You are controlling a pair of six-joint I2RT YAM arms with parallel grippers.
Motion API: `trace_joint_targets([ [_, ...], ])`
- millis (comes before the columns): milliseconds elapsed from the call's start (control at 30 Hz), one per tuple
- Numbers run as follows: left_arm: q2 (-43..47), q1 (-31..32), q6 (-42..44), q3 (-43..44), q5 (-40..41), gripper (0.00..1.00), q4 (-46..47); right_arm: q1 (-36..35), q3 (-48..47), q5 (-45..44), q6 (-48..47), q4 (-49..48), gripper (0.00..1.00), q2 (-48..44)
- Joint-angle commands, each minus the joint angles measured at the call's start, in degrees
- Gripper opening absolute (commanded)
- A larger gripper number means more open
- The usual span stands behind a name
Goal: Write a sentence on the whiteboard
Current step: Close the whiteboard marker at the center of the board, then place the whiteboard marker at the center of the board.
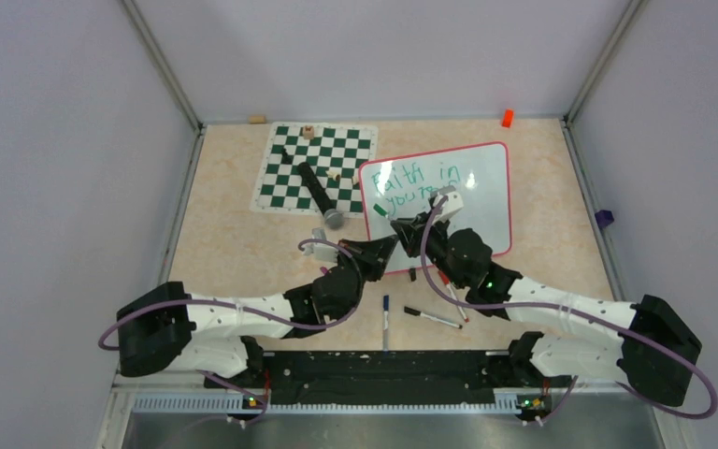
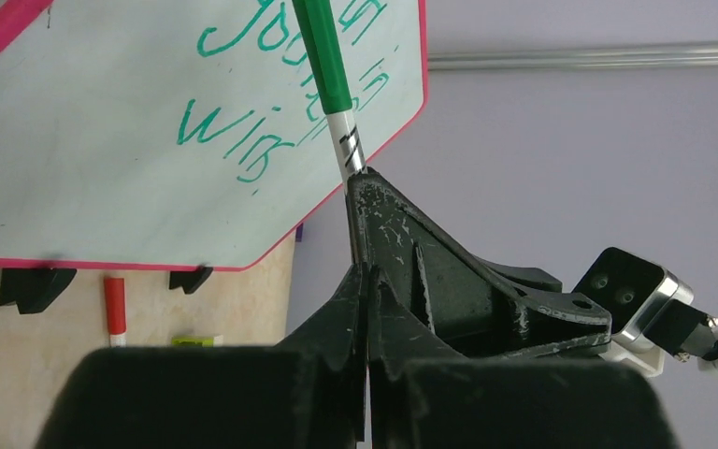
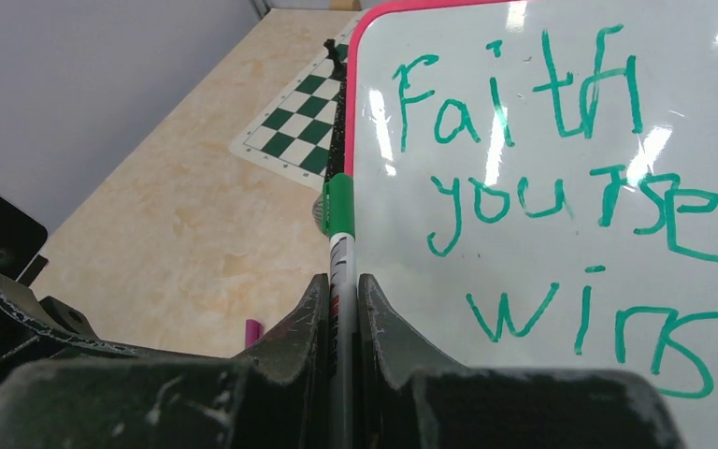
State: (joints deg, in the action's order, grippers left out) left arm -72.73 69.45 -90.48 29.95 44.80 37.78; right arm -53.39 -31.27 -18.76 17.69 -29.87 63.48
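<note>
The whiteboard (image 1: pixel 481 210) sits on the right half of the bench, closer to the far edge than the near one and turned a little askew. Its two black feet (image 2: pixel 35 285) show along its lower rim. The sentence (image 3: pixel 561 201) crosses it in teal-green in three lines. "Faith in" is on top, the second line starts "yourse" and is cut off in my right wrist view, and "wins" is below.

My right gripper (image 3: pixel 341 279) pinches a white marker (image 3: pixel 340 248) whose green end is held up in the air, well above the board. My left gripper (image 2: pixel 366 271) has its fingers pressed together with only a slit between them. I can make out nothing in it, and its tips lie just beside the right gripper's finger.

A chess mat (image 1: pixel 285 187) lies toward the far-left corner, touching the board. Loose pens (image 1: pixel 385 316) lie near the middle of the near edge.
</note>
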Motion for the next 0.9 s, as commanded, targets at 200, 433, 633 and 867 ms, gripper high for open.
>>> trace_joint_targets([
  [200,13.44,1.19,1.8,-1.19,-7.34,0.17,-17.61,-0.39,-1.17,5.26,4.11,8.96,0.0,-9.99],
  [433,29.32,-5.02,7.66,-3.48,-8.72,0.39,-43.11,1.79,-2.58,11.53,7.62,25.22,0.0,-15.71],
  [633,44.01,-6.87,26.08,-6.48,-10.66,0.81,-46.57,5.22,3.77,25.01,13.98,28.47,0.0,-19.31],
  [867,42.73,-7.91,35.07,-2.07,-10.33,0.94,-55.62,7.81,11.85,27.34,18.83,22.24,0.0,-16.14],
])
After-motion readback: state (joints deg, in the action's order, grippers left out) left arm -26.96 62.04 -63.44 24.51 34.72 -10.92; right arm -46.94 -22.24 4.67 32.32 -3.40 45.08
